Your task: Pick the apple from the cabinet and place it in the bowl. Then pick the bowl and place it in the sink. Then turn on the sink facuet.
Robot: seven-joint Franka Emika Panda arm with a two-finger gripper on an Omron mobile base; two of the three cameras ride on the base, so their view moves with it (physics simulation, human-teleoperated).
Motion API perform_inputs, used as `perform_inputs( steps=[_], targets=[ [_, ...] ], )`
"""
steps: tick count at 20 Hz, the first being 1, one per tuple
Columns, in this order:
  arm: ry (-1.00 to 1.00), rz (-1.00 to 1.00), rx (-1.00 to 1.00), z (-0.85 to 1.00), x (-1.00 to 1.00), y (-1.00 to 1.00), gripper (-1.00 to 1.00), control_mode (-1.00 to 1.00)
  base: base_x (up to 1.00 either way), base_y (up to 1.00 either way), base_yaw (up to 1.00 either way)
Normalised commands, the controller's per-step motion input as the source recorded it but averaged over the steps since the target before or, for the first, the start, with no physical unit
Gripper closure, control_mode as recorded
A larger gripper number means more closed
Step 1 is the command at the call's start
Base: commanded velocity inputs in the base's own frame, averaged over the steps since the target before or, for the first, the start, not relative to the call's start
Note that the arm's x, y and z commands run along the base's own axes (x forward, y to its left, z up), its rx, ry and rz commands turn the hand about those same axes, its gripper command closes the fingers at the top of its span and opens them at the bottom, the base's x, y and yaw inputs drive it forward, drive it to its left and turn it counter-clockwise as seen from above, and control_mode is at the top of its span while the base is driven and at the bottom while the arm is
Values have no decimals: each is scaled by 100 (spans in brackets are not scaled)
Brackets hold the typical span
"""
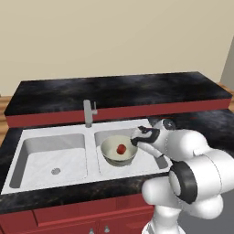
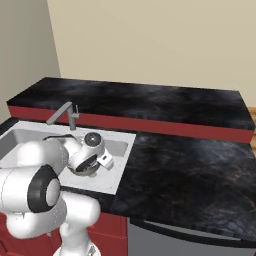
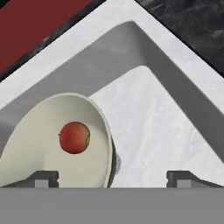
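The pale bowl [image 1: 109, 151] sits in the right basin of the sink [image 1: 55, 132], and the red apple [image 1: 121, 149] lies inside it. In the hand view the apple [image 3: 74, 137] rests in the middle of the bowl [image 3: 35, 144] on the basin floor of the sink [image 3: 166, 131]. My gripper [image 1: 135, 140] hangs at the bowl's right rim and is open. Its jaws stand wide apart in the hand view, where the gripper [image 3: 114, 178] straddles the rim without holding it. The sink faucet [image 1: 88, 113] stands behind the divider between the basins. The cabinet is below the counter.
A raised black counter ledge [image 1: 119, 91] with a red front runs behind the sink. Black countertop [image 2: 190, 170] spreads to the right of the sink. The left basin [image 1: 55, 160] has a round drain. The faucet [image 2: 70, 114] stands just beyond my arm.
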Motion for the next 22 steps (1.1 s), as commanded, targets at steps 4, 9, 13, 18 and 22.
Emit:
perform_inputs(
  steps=[4, 9, 13, 18, 22],
  targets=[
    [6, -13, 0, 87, -9, -13, -100, -100, 0, 0, 0],
    [1, 0, 3, 35, -8, -5, -100, -100, 0, 0, 0],
    [10, -2, 20, 100, -26, -17, -100, -100, 0, 0, 0],
    [11, -1, 24, 79, -38, -2, -100, -100, 0, 0, 0],
    [2, 2, 3, 10, -30, 29, -100, -100, 0, 0, 0]
  ],
)
